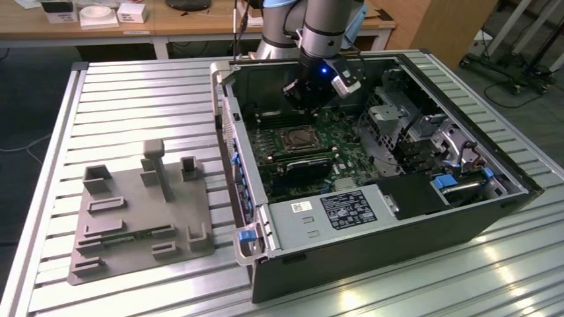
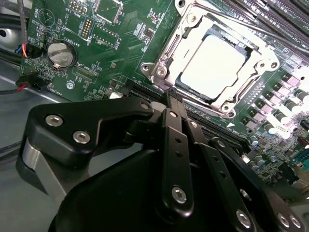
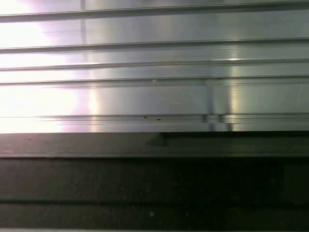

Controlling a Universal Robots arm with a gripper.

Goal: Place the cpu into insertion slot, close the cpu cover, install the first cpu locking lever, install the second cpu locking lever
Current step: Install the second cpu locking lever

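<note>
Closed, empty pincer [image 2: 173, 99] hovers just beside the insertion slot [image 2: 164, 72], where the cpu [image 2: 212, 67] sits under its cpu cover [image 2: 195, 34].

- One open computer case [image 1: 370, 218] is seen on the slatted metal table [image 1: 132, 92] in the exterior view.
- One green motherboard [image 2: 96, 58] is seen inside it.
- One cpu [image 2: 212, 67] is counted, seated in one insertion slot [image 2: 166, 58].
- One cpu cover [image 2: 251, 89] is seen closed around the chip.
- One round coin battery [image 2: 62, 53] is counted on the board.
- One grey power supply box [image 1: 331, 214] is seen.
- One grey parts fixture [image 1: 132, 218] is counted on the table.
- One gripper [image 2: 174, 99] is seen.
</note>
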